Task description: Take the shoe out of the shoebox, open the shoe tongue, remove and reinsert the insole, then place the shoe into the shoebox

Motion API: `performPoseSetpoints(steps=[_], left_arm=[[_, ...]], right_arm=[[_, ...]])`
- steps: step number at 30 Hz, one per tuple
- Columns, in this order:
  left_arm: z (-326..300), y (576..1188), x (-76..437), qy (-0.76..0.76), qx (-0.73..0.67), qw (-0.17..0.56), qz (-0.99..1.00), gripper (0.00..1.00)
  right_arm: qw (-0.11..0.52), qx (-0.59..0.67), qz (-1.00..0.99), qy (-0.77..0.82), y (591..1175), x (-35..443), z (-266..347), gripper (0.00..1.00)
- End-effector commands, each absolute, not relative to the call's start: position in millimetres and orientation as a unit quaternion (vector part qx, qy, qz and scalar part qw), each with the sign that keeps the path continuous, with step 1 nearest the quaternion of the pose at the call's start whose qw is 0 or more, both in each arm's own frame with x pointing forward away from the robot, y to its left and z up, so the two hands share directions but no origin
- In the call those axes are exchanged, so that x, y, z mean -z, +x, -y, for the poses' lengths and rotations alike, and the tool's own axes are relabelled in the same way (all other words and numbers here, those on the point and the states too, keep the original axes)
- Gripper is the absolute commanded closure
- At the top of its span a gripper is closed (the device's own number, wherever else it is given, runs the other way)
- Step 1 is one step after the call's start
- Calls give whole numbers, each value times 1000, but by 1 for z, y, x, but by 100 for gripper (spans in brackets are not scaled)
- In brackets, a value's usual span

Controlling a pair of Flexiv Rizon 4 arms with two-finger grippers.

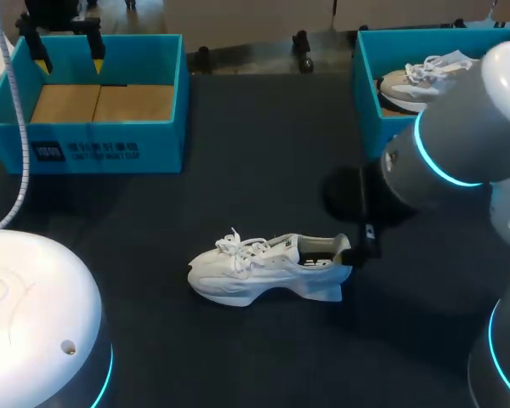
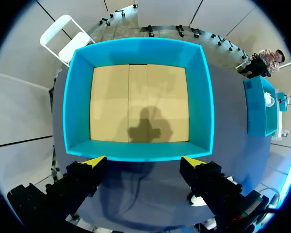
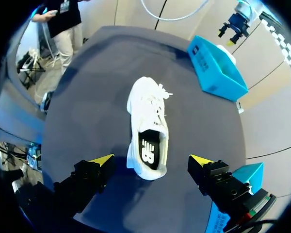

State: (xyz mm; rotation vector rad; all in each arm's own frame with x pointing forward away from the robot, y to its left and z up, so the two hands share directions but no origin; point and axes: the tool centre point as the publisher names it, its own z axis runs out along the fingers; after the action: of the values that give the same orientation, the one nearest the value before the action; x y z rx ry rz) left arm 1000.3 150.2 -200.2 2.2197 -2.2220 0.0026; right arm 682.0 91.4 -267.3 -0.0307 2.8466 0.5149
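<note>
Right end effector (image 3: 151,160) spread wide, pinching nothing, poised at the heel end of the white shoe (image 3: 148,127). Heel roughly between the 2 yellow tips, clear of both fingers as far as can be seen. Toe pointing straight ahead, away from the wrist. Long axis in line with the reach and square to the line joining the fingers, so a closing stroke would likely meet the 2 flanks of the heel. Height above the shoe hard to judge.

Dark insole (image 3: 148,150) showing flat inside the collar, nearest part of the shoe to the fingers. Laces bunched further ahead. Cannot tell whether the tongue is pulled open.

Seen from the head view: shoe upright on its sole on the dark worktop (image 1: 263,170), toe toward the left, heel toward the right. Out of its box already, by the look of it, with the insole step judged as not yet done.

Left end effector (image 2: 144,162) likewise spread and holding nothing, hanging above the near wall of the blue shoebox (image 2: 138,156), only bare cardboard inside. Well apart from the shoe, so clearly the farther of the 2 arms.

Second box (image 1: 365,85) at the far right, with another shoe (image 1: 416,81) in it.
</note>
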Motion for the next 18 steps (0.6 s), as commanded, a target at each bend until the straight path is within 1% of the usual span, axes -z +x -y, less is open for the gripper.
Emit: performPoseSetpoints(steps=[1, 15, 18], left_arm=[[-150, 1000, 200, 707, -1, 0, 707, 0], [-150, 1000, 200, 707, -1, 0, 707, 0], [-150, 1000, 200, 707, -1, 0, 707, 0]], right_arm=[[117, -279, -952, -32, 683, 278, -81, 0], [107, -331, -938, -8, 697, 307, -65, 0], [96, -336, -937, -10, 698, 312, -65, 0]])
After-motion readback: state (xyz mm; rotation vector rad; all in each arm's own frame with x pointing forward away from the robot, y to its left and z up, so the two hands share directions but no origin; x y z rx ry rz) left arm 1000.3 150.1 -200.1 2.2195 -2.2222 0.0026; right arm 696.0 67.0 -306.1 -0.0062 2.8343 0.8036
